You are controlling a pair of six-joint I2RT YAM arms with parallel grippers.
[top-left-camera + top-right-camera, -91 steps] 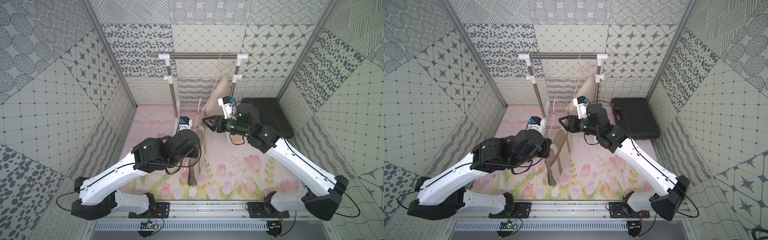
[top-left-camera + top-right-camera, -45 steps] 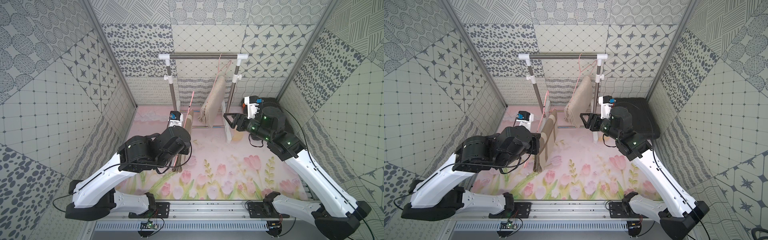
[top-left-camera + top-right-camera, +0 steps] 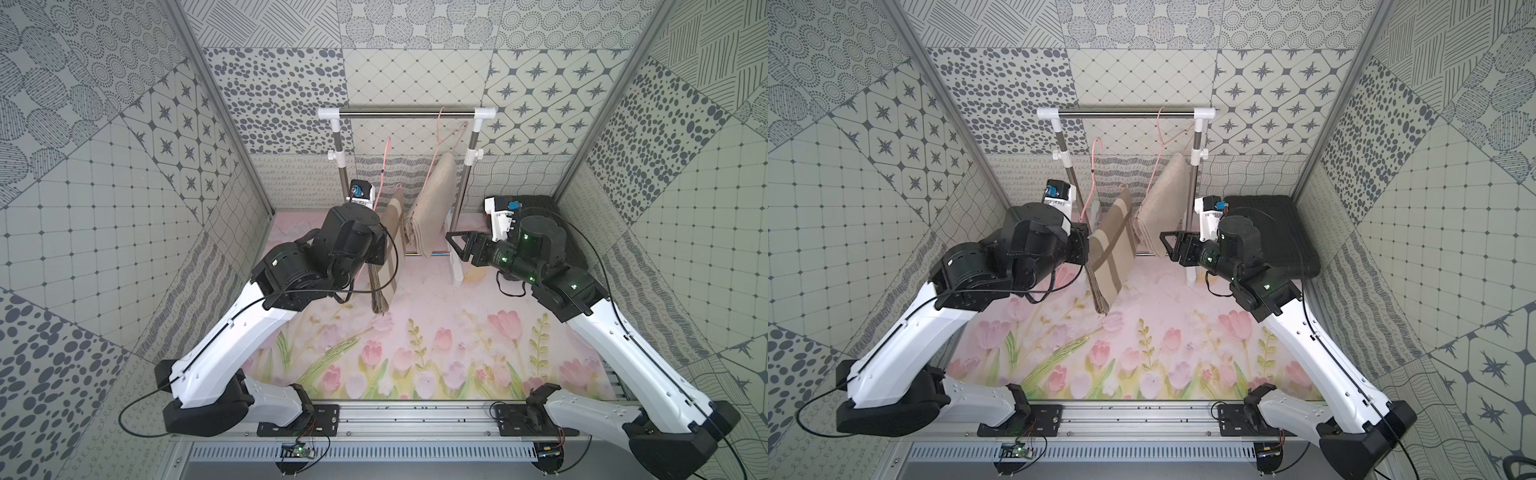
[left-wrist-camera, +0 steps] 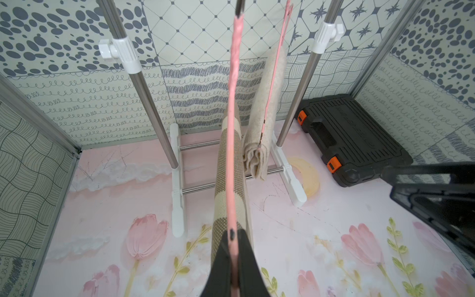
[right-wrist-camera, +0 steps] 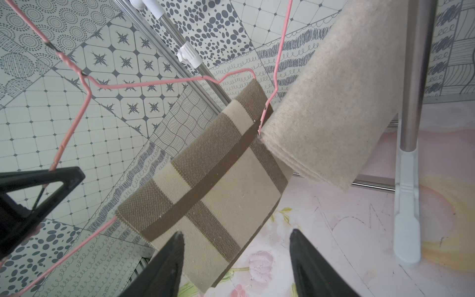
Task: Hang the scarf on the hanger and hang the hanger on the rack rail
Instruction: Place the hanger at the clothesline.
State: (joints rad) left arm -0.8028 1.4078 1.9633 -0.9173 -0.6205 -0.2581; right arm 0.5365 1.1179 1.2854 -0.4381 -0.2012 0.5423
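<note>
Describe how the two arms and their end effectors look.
The left arm and right arm match: white shells on the long links, rounded black joints, black bases, thin black cables looping alongside. Small green lights glow on the right arm's joints. The left end effector and right end effector have black tapering fingers with triangular cut-outs.

Black case, maybe tools, rack, floral mat

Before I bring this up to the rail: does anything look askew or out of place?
Yes. The pink wire hanger carrying the brown-and-cream striped scarf is held at a tilt, pinched by the shut left gripper. Its hook hangs free below the steel rail, not on it. The open right gripper holds nothing.
</note>
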